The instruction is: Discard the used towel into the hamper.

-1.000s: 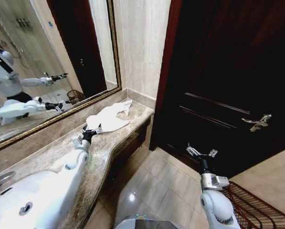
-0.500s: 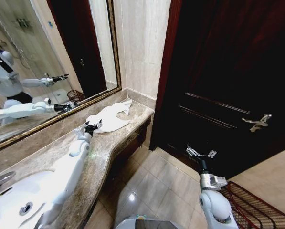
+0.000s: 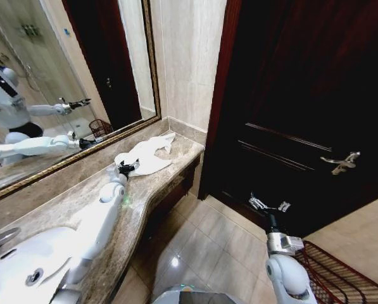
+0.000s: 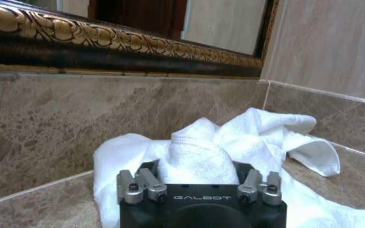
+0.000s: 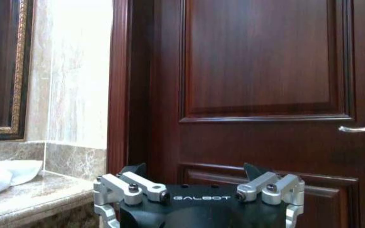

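So I've got my left claw out on the brown marble bench, just left of centre in the head view, and its fingers sit either side of a bunched-up fold of the crumpled white terry towel. From the wrist view it looks to be still closing on that fold, and the towel's bulk lies flat on the bench under the gold-framed mirror, so nothing's lifted yet. I'd call this the grab stage, early days. Everything else is still to do: pick it up, carry it across, drop it. The dark red-brown wire hamper sits on the tiled floor in the lower right corner of the head view, well apart from the towel, in front of the dark wooden door. From the part I can see through the ribs it looks like there's nothing in it. My right claw hangs low right of centre above the floor tiles, near the hamper, fingers spread and holding nothing.
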Tool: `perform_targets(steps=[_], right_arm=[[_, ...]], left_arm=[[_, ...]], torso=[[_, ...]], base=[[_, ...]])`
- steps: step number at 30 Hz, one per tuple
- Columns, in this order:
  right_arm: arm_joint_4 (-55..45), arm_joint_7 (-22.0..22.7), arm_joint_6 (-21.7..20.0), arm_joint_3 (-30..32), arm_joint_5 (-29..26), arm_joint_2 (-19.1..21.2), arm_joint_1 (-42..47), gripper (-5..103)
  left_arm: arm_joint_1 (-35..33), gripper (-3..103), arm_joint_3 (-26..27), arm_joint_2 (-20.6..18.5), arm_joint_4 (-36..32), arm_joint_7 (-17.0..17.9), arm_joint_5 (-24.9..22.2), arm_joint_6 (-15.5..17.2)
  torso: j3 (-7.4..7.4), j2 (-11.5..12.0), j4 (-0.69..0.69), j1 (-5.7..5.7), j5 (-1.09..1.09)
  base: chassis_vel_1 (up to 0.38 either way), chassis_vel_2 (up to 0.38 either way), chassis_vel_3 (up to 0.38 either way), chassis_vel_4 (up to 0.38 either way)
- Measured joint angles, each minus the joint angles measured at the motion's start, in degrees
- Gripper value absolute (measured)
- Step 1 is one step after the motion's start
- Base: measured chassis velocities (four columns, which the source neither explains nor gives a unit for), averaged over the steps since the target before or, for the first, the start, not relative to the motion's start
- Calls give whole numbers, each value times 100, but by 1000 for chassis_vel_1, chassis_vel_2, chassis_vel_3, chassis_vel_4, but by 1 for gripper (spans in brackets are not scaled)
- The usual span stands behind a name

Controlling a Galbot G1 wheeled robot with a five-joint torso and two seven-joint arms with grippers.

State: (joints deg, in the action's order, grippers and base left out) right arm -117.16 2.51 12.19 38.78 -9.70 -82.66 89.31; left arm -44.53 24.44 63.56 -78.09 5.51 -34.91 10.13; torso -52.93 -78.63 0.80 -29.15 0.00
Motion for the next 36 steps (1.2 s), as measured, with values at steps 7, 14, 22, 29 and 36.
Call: perform_targets(steps=[7, 14, 22, 29, 36], right_arm=[[-21, 0, 4, -22, 4, -9, 2, 100], [-22, -2, 31, -23, 6, -39, 20, 100], [-22, -6, 50, -21, 4, -50, 47, 100], [-22, -6, 52, -14, -3, -37, 34, 100], [-47, -5, 38, -82, 7, -83, -7, 100]], left_arm=[[-71, 55, 24, -40, -49, -37, -1, -10], [-102, 35, 30, -54, -90, -68, 4, -13], [-102, 16, 37, -39, -88, -104, 9, -75], [-135, 3, 62, -32, -82, -155, 30, -126], [-183, 3, 114, -28, -171, -182, 31, -176]], torso=[[0, 0, 0, 0, 0], [0, 0, 0, 0, 0], [0, 0, 0, 0, 0], [0, 0, 0, 0, 0], [0, -1, 0, 0, 0]], base=[[0, 0, 0, 0], [0, 0, 0, 0], [0, 0, 0, 0], [0, 0, 0, 0], [0, 0, 0, 0]])
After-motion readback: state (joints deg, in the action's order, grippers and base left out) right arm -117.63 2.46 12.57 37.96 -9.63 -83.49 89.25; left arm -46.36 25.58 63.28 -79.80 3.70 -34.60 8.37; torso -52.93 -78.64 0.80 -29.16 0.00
